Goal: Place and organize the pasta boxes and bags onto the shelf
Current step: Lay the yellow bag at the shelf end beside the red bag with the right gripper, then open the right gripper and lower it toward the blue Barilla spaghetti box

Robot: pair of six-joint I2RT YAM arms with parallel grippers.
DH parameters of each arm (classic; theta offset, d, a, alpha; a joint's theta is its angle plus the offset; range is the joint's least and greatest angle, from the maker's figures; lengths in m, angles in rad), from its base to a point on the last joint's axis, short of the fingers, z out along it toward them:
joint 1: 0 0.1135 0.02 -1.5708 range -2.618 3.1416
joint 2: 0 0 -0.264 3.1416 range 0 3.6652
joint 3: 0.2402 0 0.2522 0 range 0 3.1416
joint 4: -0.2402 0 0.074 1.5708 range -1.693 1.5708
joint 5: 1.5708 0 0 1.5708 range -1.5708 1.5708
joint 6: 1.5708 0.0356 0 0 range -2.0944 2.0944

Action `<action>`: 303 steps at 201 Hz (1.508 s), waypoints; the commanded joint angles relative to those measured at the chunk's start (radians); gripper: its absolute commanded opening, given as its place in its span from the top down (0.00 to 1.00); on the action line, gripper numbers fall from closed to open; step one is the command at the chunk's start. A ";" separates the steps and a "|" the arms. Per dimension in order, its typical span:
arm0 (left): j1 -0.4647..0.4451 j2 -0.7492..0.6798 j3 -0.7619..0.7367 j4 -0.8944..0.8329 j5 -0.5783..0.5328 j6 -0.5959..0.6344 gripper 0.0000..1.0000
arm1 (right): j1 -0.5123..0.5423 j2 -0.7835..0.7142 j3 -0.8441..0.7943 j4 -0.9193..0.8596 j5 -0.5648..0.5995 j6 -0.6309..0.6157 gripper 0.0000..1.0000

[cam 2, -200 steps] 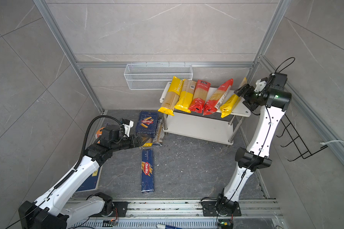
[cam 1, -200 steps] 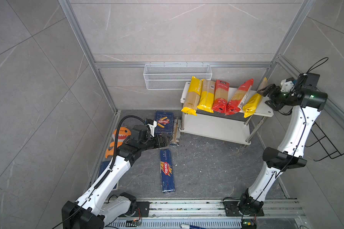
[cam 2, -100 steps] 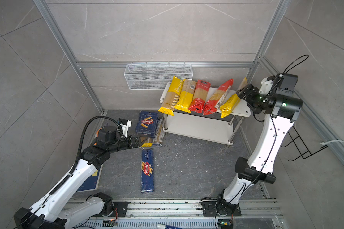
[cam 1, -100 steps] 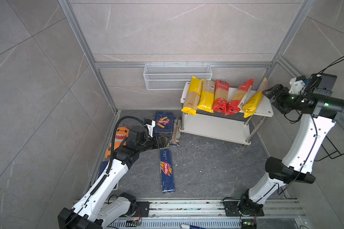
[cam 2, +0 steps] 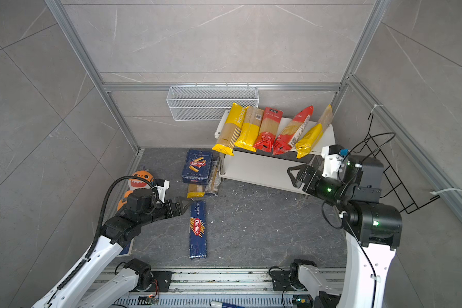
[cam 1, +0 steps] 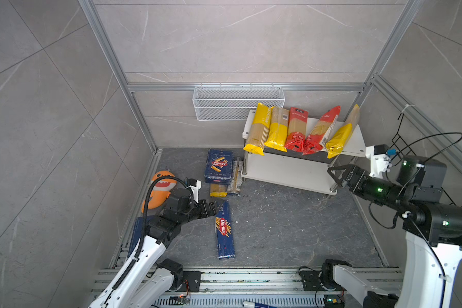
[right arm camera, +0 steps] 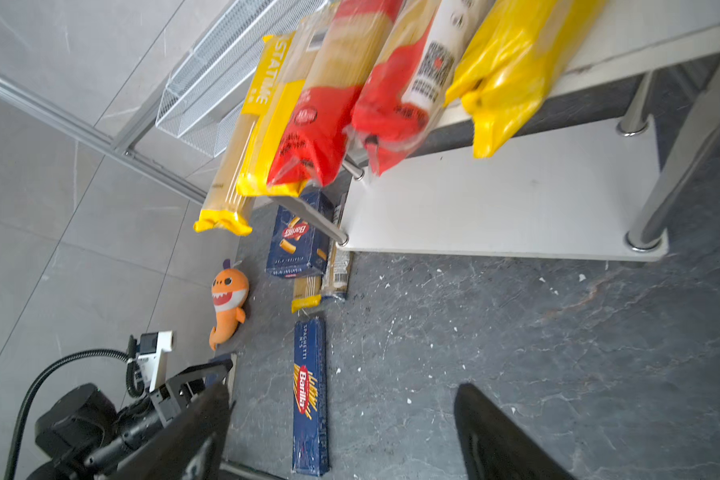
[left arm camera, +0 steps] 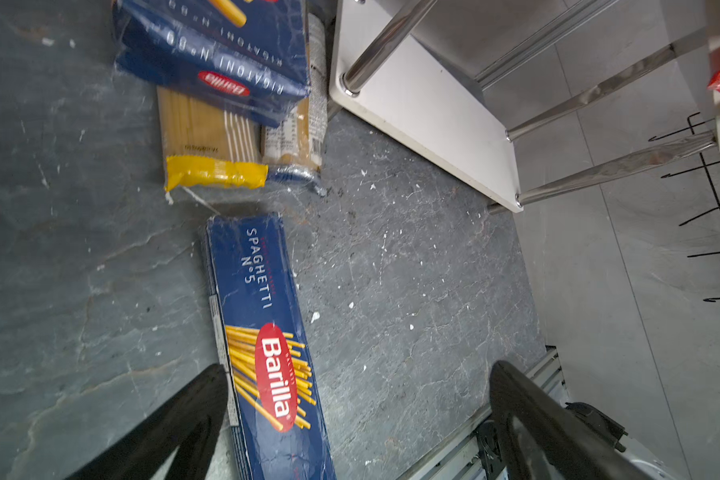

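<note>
**Pasta boxes – 2, both on the floor.** The long narrow box lies flat in the middle and reads "Barilla" and "SPAGHETTI N°5". The wider box reads "Barilla" and "RIGATONI". It lies just left of the shelf, on top of a yellow-ended bag.

**Bags – 7.** 5 bags lie side by side across the top tier, their ends overhanging its front edge; one shows the letters "STATIME". The yellow-ended bag and a clear printed bag are on the floor, the clear one against the shelf's leg.

**Shelf** – white, 2 tiers, chrome legs, set at the back right. The lower tier is bare.

**Surface and room.** Dark grey stone-pattern floor, pale grey tiled walls and an aluminium frame.

**Other items.**
- A white mesh basket on the back wall.
- An orange shark plush at the left wall.
- A black wire rack on the right wall.

**Grippers.**
- The left gripper is spread wide and empty, at the far end of the long narrow box.
- The right gripper is parted and empty, near the shelf's right end.
</note>
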 commanded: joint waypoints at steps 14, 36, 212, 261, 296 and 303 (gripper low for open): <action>-0.003 -0.093 -0.074 -0.043 -0.048 -0.067 0.00 | 0.015 -0.137 -0.184 0.046 -0.075 -0.019 0.14; -0.003 -0.125 -0.111 -0.063 -0.060 -0.087 0.00 | 0.014 -0.208 -0.300 0.060 -0.110 -0.015 0.14; -0.003 -0.128 -0.123 -0.123 -0.151 -0.089 0.00 | 0.638 -0.056 -0.609 0.413 0.395 0.090 0.15; -0.003 -0.112 -0.086 -0.151 -0.209 -0.060 0.00 | 1.083 0.266 -0.533 0.497 0.730 0.165 0.14; -0.003 -0.157 -0.073 -0.206 -0.287 -0.053 0.00 | 1.218 0.445 -0.492 0.551 0.808 0.230 0.13; -0.002 -0.169 -0.071 -0.213 -0.300 -0.054 0.00 | 1.247 0.479 -0.483 0.554 0.833 0.245 0.12</action>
